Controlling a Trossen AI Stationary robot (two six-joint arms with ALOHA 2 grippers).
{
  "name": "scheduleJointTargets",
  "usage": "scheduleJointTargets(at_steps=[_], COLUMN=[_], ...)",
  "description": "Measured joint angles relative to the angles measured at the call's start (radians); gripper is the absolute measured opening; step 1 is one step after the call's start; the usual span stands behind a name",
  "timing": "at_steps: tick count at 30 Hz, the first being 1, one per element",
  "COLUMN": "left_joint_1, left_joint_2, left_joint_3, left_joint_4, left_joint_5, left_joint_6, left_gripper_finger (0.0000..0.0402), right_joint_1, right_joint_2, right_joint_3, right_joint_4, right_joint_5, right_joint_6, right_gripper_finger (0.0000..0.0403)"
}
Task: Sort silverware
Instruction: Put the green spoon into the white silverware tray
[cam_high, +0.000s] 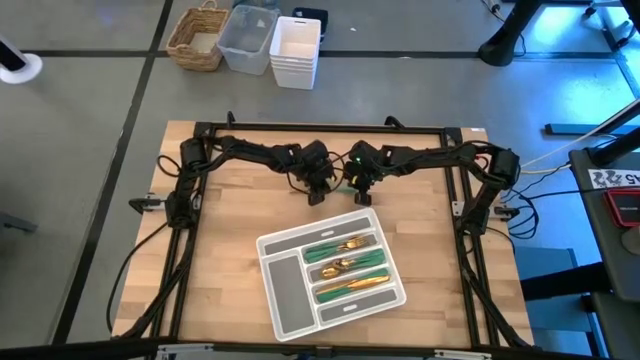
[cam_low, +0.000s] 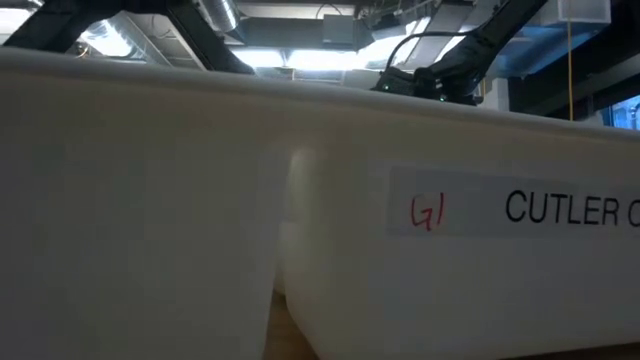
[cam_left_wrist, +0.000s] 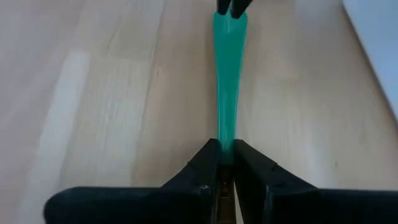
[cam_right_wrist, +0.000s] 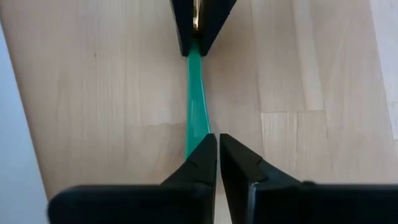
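Note:
One piece of silverware with a slim green handle (cam_left_wrist: 227, 74) is held by my left gripper over the far middle of the table. My left gripper (cam_left_wrist: 226, 144) is shut on one end and my right gripper (cam_right_wrist: 217, 138) is empty, just over the other. In the high view they face each other, left gripper (cam_high: 318, 190) and right gripper (cam_high: 362, 190). The white tray (cam_high: 290, 285) lies nearer, and more gold and green silverware (cam_high: 345, 265) rests in its compartments. The low view shows mostly the tray's white wall (cam_low: 200, 200). My left gripper pinches the piece between its two fingers where the green handle meets the gold metal (cam_left_wrist: 225, 186). The fingers lie along the handle, coming steeply down from the table's left. My right gripper has its two fingers closed on nothing, just over the wider free end of the green handle (cam_right_wrist: 198, 140). It comes steeply down from the table's right, in line with the handle. The handle (cam_right_wrist: 198, 93) runs straight across to the other gripper, above the wood.
A black frame (cam_high: 320, 128) runs round the wooden table. Beyond the far edge stand a wicker basket (cam_high: 197, 38), a clear bin (cam_high: 246, 38) and a white bin (cam_high: 296, 50). Bare wood (cam_high: 230, 190) lies to the left and right of the tray.

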Motion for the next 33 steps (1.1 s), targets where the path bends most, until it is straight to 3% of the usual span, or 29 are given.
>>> scheduleJointTargets(at_steps=[6, 15, 22, 28, 33], left_joint_1=[0.026, 0.026, 0.026, 0.026, 0.026], left_joint_2=[0.002, 0.003, 0.003, 0.003, 0.003], left_joint_3=[0.012, 0.014, 0.014, 0.015, 0.015], left_joint_4=[0.003, 0.008, 0.008, 0.007, 0.007], left_joint_5=[0.083, 0.095, 0.095, 0.097, 0.099], left_joint_6=[-0.044, -0.084, -0.128, -0.127, -0.128], left_gripper_finger=[0.0025, 0.0029, 0.0032, 0.0034, 0.0034], right_joint_1=[0.000, 0.000, 0.017, 0.033, 0.027], right_joint_2=[0.000, 0.045, 0.112, 0.117, 0.119], right_joint_3=[0.002, 0.004, 0.009, 0.008, 0.007], right_joint_4=[0.013, 0.049, 0.050, 0.048, 0.047], right_joint_5=[0.001, 0.000, -0.007, 0.097, 0.104], right_joint_6=[0.000, -0.001, -0.051, -0.080, -0.079], right_gripper_finger=[0.0065, 0.0146, 0.0147, 0.0143, 0.0142])
